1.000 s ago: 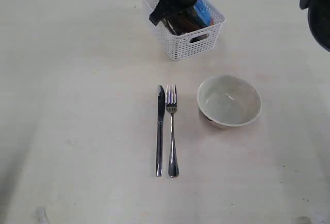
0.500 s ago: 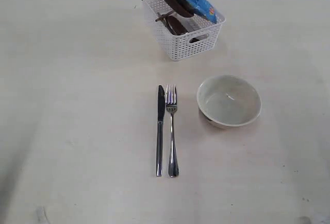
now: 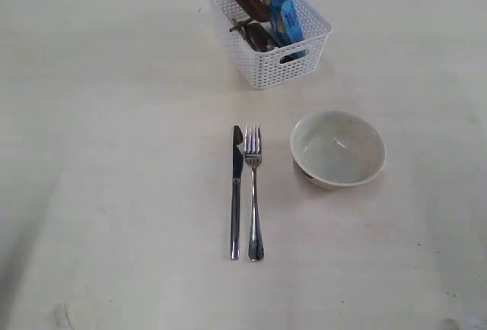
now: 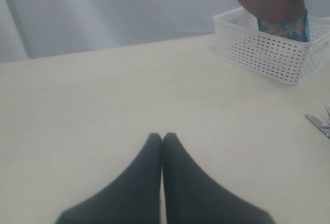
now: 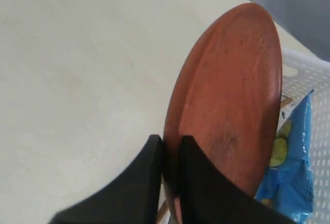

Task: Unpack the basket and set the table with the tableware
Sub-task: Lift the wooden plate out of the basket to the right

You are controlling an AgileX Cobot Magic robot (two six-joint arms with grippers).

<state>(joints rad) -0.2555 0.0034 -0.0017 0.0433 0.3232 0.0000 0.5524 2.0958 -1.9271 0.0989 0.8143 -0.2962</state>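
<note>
Plate [image 5: 227,100]: reddish-brown, tilted on edge, its rim pinched between the 2 fingers of the right hand [image 5: 170,144], held above the basket [image 3: 278,68].
Left hand [image 4: 162,137]: fingers pressed together, grasping nothing, over bare tabletop [image 3: 114,155], well apart from the basket.
Hard to see: right hand mostly cut off at the exterior view's upper edge.
Basket contents: 1 blue packet [image 3: 280,12] and dark brown pieces [image 3: 255,35], too unclear to name.
Tabletop: knife [image 3: 236,193] and fork [image 3: 254,193] side by side, bowl [image 3: 338,150] near them.
</note>
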